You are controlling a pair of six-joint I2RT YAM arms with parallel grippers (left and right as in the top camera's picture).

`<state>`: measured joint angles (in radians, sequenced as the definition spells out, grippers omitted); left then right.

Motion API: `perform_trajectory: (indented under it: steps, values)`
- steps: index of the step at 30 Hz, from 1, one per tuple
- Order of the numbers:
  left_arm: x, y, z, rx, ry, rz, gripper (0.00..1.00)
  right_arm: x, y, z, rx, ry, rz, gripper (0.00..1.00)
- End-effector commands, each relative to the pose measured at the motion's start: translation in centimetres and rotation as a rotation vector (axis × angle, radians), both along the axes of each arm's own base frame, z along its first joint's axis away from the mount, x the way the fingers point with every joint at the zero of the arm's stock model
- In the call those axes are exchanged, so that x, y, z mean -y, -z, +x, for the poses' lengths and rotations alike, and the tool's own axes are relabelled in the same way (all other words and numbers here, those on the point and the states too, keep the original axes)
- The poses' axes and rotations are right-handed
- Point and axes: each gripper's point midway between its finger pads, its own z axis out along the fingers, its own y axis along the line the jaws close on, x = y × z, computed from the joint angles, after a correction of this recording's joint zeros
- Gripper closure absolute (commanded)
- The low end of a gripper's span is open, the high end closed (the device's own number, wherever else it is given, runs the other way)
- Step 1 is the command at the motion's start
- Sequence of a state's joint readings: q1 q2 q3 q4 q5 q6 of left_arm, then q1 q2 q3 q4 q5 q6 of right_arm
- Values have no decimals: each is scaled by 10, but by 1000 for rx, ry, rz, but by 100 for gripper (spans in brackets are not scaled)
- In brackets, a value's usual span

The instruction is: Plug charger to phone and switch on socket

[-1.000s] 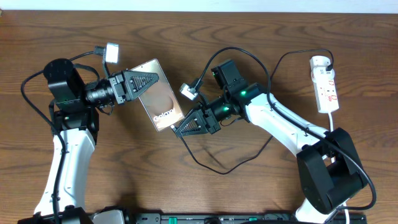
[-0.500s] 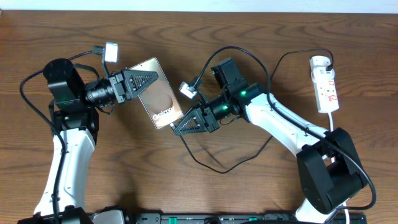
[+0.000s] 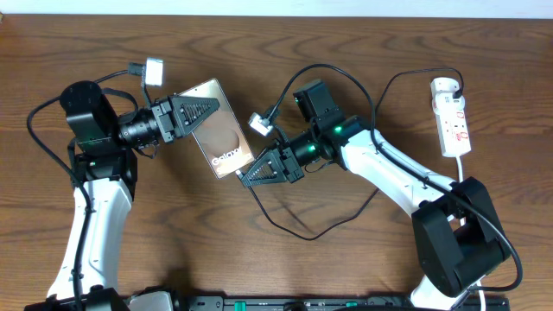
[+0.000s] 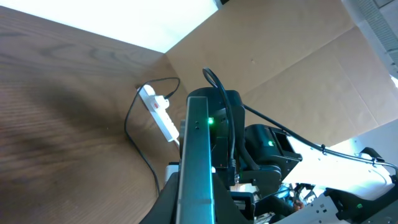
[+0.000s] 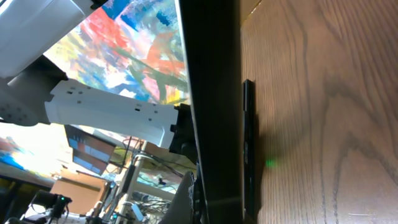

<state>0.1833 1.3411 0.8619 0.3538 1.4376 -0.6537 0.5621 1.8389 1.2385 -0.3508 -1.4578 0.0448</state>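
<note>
On the wooden table (image 3: 363,52), the left gripper (image 3: 212,111) clamps the phone (image 3: 229,140) left of centre. The right gripper (image 3: 248,179), closed on the charger (image 3: 307,239) tip, sits at the phone's lower edge. Align the tip squarely with the port before pressing.

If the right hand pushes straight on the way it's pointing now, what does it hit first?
Most likely the phone, at its bottom edge. The right hand, shut on the charger, points at that end while the left hand grips the phone. Height match is unclear from overhead.
</note>
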Motion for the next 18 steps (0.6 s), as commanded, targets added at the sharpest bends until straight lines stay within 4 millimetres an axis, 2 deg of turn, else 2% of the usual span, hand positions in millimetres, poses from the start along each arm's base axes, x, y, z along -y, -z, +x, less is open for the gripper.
perform_trajectory:
  steps: [1,18]
  values:
    - [11,-3,-15,3,105,-18,93,-4,-8,4,23,8,0,99]
    - [-6,-4,-12,-2,68,-24,93,-5,-5,5,23,20,-18,99]
